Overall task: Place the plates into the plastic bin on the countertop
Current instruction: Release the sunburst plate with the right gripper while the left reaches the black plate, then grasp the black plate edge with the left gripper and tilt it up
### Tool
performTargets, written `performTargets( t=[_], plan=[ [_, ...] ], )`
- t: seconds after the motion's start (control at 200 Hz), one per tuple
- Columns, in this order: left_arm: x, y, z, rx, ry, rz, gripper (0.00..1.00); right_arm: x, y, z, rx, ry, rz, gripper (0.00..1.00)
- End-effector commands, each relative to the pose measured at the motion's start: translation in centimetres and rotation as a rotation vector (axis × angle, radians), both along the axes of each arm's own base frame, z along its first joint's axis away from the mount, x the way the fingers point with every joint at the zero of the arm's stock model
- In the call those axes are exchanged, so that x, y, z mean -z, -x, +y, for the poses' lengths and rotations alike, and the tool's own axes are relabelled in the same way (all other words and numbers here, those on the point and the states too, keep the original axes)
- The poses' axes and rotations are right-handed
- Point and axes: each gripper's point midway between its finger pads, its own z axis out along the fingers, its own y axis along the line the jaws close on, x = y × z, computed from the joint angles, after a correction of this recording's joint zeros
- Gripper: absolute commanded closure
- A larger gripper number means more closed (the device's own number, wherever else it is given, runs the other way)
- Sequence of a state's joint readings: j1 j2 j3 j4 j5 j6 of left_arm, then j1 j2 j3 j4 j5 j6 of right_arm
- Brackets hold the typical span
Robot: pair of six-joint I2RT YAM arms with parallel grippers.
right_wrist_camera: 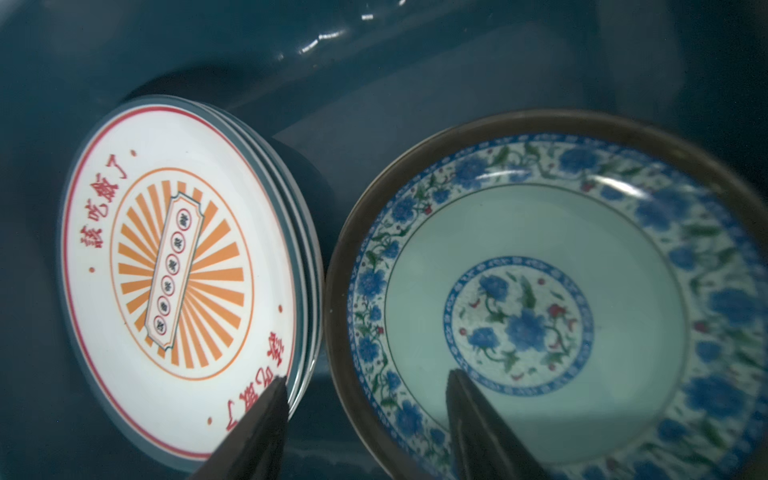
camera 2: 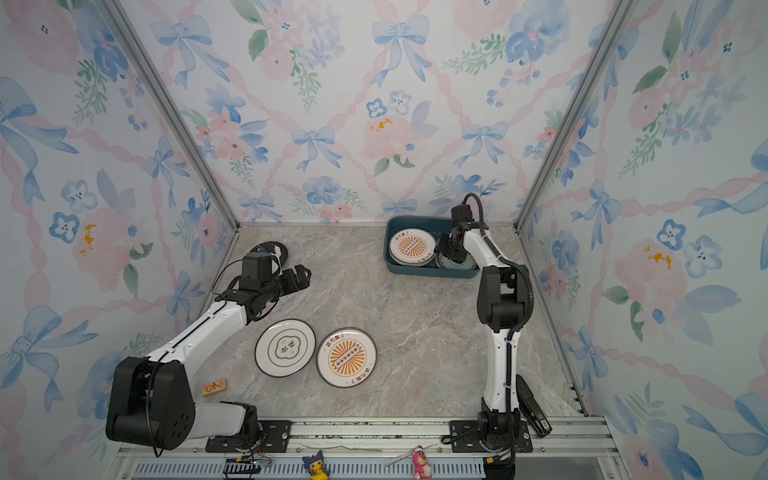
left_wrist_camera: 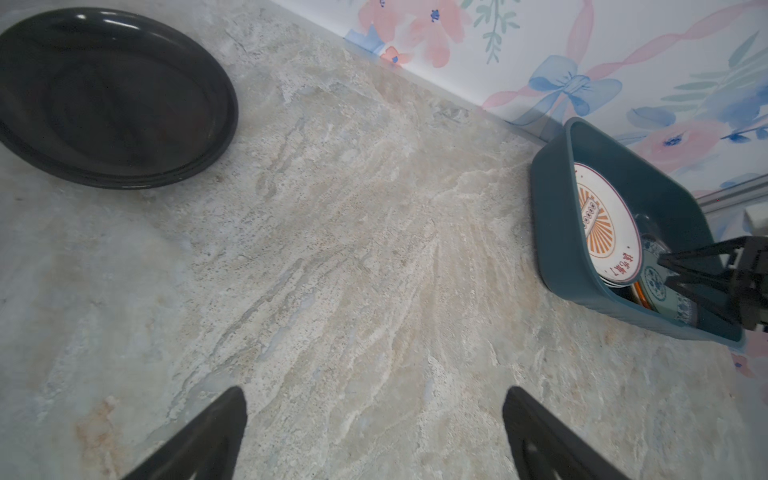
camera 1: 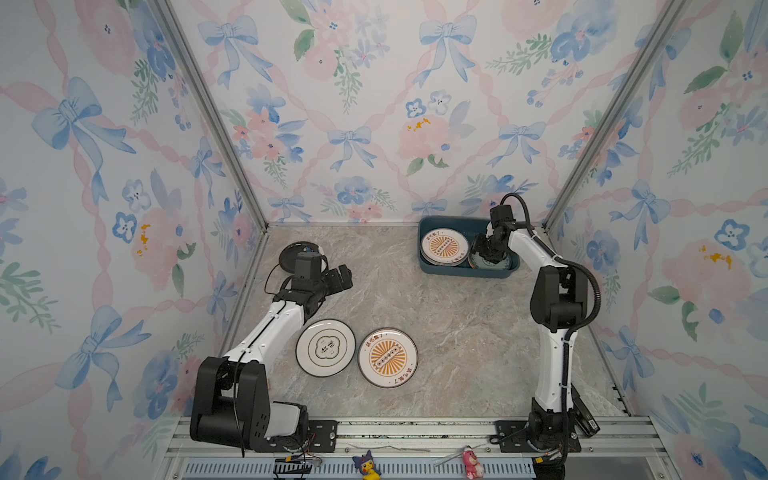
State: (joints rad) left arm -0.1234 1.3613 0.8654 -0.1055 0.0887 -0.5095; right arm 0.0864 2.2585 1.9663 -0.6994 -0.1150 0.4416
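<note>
The dark teal plastic bin (camera 1: 428, 266) (camera 2: 390, 266) stands at the back right of the countertop (camera 1: 436, 332). It holds a stack of white sunburst plates (right_wrist_camera: 178, 282) and a teal-patterned plate (right_wrist_camera: 536, 316). My right gripper (right_wrist_camera: 368, 376) (camera 1: 484, 249) is open inside the bin, its jaws either side of the patterned plate's brown rim without touching it. On the countertop lie a cloud-emblem plate (camera 1: 325, 347), a sunburst plate (camera 1: 387, 357) and a black plate (left_wrist_camera: 108, 99). My left gripper (left_wrist_camera: 374, 395) (camera 1: 345, 278) hovers open and empty beside the black plate.
Wallpapered walls close in the left, right and back. A small wooden block (camera 2: 214, 387) lies near the left arm's base. Two small toys (camera 1: 368, 463) (camera 1: 473, 462) sit on the front metal rail.
</note>
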Motion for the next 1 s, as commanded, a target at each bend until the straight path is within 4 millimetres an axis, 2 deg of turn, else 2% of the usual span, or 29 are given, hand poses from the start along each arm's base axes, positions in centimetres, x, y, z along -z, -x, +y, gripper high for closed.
performTargets(
  t=[0.0, 0.21, 0.365, 0.55, 0.58, 0.6, 0.705, 0.86, 0.995],
  plan=[
    [1.9, -0.5, 2.8, -0.103, -0.001, 0.027, 0.02, -6.1, 0.9, -0.3, -0.018, 0.042, -0.112, 0.39],
    [4.1, -2.2, 8.7, -0.267, 0.068, 0.04, 0.02, -10.7, 4.0, 0.6, -0.054, 0.038, -0.211, 0.39],
    [5.7, -3.7, 11.4, -0.343, 0.116, 0.059, 0.02, -12.5, 6.5, 0.9, -0.07, 0.006, -0.256, 0.39],
    [7.7, -5.5, 14.8, -0.454, 0.198, 0.067, 0.02, -13.2, 9.1, 1.4, -0.087, -0.035, -0.287, 0.39],
    [8.2, -5.7, 15.3, -0.472, 0.22, 0.068, 0.02, -12.7, 9.4, 1.4, -0.088, -0.036, -0.276, 0.39],
    [8.5, -5.8, 15.7, -0.487, 0.237, 0.069, 0.03, -13.7, 9.8, 1.4, -0.09, -0.038, -0.299, 0.39],
    [9.8, -6.3, 17.3, -0.539, 0.304, 0.072, 0.06, -13.8, 10.8, 1.3, -0.096, -0.039, -0.304, 0.39],
    [10.5, -7.6, 18.2, -0.563, 0.321, 0.077, 0.1, -13.2, 11.6, 1.1, -0.102, -0.035, -0.297, 0.39],
    [12.1, -8.8, 18.3, -0.569, 0.346, 0.102, 0.13, -12.5, 11.6, 1.3, -0.102, -0.062, -0.289, 0.39]
  ],
)
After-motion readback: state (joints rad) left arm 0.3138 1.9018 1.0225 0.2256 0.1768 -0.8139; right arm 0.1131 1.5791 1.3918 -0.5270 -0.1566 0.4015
